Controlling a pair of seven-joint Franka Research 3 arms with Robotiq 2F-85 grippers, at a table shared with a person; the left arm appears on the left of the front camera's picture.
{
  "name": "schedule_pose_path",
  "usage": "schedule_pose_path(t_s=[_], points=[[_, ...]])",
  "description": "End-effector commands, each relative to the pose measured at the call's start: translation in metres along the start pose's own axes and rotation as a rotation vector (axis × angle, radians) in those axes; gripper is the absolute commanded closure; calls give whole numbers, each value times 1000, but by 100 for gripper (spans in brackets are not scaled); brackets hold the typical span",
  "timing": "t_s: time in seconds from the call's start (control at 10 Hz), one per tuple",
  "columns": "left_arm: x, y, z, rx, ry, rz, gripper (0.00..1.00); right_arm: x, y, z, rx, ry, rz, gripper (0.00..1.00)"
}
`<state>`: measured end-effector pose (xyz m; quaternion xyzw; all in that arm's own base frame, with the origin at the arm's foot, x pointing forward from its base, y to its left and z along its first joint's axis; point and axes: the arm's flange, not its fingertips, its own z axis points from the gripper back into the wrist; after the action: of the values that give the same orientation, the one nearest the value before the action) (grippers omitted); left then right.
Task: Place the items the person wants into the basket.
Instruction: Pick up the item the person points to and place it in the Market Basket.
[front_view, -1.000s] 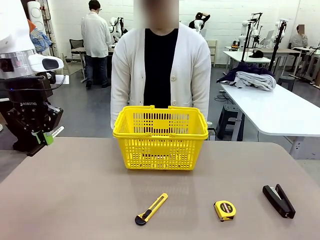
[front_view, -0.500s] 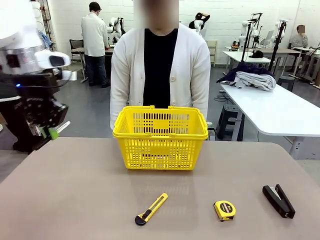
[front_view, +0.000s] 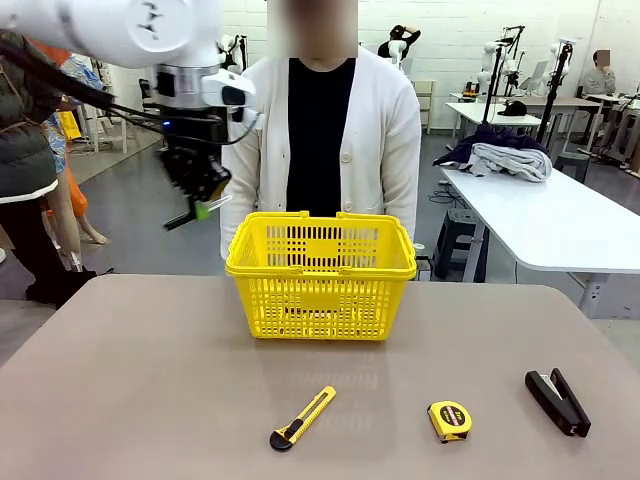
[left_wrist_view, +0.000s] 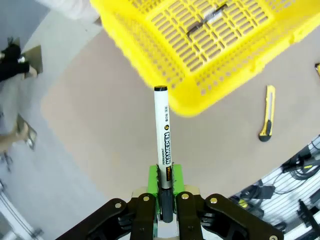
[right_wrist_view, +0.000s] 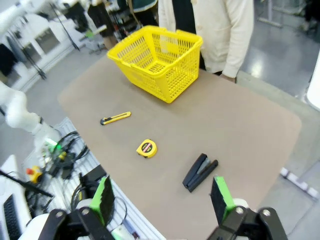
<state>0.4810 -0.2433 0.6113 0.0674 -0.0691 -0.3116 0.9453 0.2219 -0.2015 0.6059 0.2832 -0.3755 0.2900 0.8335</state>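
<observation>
1. The left gripper (front_view: 203, 208), clamped on the marker (left_wrist_view: 163, 135), hangs just left of the basket (front_view: 318, 271).
2. Carry it well over the rim, lower, then let go.
3. The right gripper (right_wrist_view: 162, 197) gapes wide, empty, above the stapler (right_wrist_view: 199, 171).

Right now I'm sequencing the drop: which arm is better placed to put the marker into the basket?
Left. The left gripper is shut on the marker, held high beside the basket rim. The right gripper is open, far from the basket and nearer the stapler.
</observation>
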Motion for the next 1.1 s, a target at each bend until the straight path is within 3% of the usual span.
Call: schedule_pose_path(t_s=[0.0, 0.2, 0.5, 1.0], points=[[35, -6, 8, -3, -77, -173, 88, 1, -1, 1, 18, -20, 10, 0], [69, -27, 2, -75, -139, -295, 88, 1, -1, 1, 18, -20, 10, 0], [102, -44, -19, -129, -147, -439, 88, 1, -1, 1, 18, -20, 10, 0], [132, -56, -46, -155, -142, -792, 88, 1, -1, 1, 18, -20, 10, 0]])
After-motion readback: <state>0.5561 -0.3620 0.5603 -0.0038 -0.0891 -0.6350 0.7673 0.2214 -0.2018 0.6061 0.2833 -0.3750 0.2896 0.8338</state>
